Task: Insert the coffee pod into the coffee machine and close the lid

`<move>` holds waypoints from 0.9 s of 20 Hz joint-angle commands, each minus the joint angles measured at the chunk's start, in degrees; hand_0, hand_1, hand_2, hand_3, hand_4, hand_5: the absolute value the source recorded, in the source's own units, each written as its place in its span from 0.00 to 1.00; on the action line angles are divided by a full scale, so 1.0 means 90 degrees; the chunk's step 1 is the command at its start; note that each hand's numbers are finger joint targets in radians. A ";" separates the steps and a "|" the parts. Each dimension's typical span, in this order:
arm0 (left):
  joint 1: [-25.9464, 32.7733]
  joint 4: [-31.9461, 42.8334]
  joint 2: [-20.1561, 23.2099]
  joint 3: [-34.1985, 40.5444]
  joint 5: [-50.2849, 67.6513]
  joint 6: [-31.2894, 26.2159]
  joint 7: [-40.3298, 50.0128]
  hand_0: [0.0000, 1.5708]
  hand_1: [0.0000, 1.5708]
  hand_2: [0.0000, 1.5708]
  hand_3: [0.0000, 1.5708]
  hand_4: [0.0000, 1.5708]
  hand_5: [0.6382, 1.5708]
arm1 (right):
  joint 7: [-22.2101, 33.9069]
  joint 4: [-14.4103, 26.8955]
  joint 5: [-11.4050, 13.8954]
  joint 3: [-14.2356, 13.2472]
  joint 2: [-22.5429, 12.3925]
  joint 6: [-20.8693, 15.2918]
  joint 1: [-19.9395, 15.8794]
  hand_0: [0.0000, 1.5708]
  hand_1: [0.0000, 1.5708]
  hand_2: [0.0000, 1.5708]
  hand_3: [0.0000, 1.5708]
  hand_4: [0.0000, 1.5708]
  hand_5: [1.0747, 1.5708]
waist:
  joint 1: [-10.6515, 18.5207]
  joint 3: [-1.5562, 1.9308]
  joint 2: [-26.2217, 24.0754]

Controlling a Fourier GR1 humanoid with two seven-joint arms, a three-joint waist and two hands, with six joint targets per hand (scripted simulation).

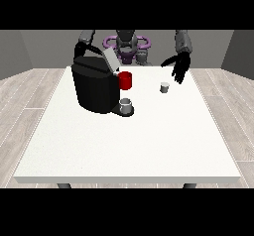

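Observation:
The black coffee machine (94,88) stands on the left part of the table with its grey lid (110,59) tilted up. A small grey coffee pod (164,87) sits upright on the table to the right of it. The hand at the view's right (179,67) hangs just above and behind the pod, open with its fingers spread downward, not touching it. The hand at the view's left (82,48) shows as a dark shape at the machine's back top corner, mostly hidden by the machine.
A red pod holder sticks out from the machine's side, toward the pod. A grey cup (126,106) sits on the machine's drip base. The white table (129,146) stretches wide toward the camera.

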 commanded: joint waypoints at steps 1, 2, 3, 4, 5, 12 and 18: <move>-0.0470 0.0428 0.0138 -0.0071 -0.0312 -0.0227 -0.0108 0.00 0.00 0.00 0.00 0.00 1.00 | -0.0193 0.0573 -0.0002 -0.0272 -0.0042 -0.0092 -0.0357 0.00 0.00 0.00 0.00 0.00 1.00 | 0.0196 0.0002 0.0257; -0.0387 0.0689 -0.0176 -0.0247 -0.0535 0.0058 0.0012 0.00 0.00 0.00 0.00 0.00 1.00 | 0.0114 0.0252 0.0011 -0.0107 -0.0060 0.0022 -0.0154 0.00 0.00 0.00 0.00 0.00 1.00 | -0.0088 0.0000 0.0143; -0.0532 0.0992 0.0232 0.0071 -0.0355 -0.0323 -0.0226 0.00 0.00 0.00 0.00 0.00 1.00 | -0.0248 0.0355 0.0122 0.0009 -0.0085 0.0063 0.0120 0.00 0.00 0.00 0.00 0.00 1.00 | -0.0046 0.0000 0.0134; -0.0550 0.1170 0.0149 -0.0140 -0.0709 -0.0020 -0.0504 0.00 0.00 0.00 0.00 0.00 1.00 | 0.0356 0.0084 0.0129 -0.0031 0.0099 -0.0182 -0.0429 0.00 0.00 0.00 0.00 0.00 1.00 | -0.0037 -0.0002 0.0322; -0.0751 0.1232 0.0058 -0.0140 -0.0771 0.0115 -0.0346 0.00 0.00 0.00 0.00 0.00 1.00 | 0.0812 0.0123 0.0205 -0.0078 -0.0082 -0.0079 -0.0731 0.00 0.00 0.00 0.00 0.00 1.00 | -0.0043 -0.0004 0.0461; -0.0845 0.1777 -0.0478 -0.0482 -0.1709 0.1130 -0.0771 0.48 0.48 0.56 0.40 0.00 1.00 | 0.0749 0.0643 0.0003 -0.0089 0.0174 -0.0348 -0.0850 0.00 0.00 0.00 0.00 0.00 1.00 | 0.0234 -0.0002 0.0287; -0.1426 0.2156 -0.0274 -0.0485 -0.2231 0.1476 -0.0998 0.68 0.68 0.72 0.59 0.30 1.00 | 0.0187 0.1044 0.0077 -0.0048 0.0052 -0.0039 -0.0711 0.00 0.00 0.00 0.00 0.00 1.00 | -0.0027 -0.0001 0.0457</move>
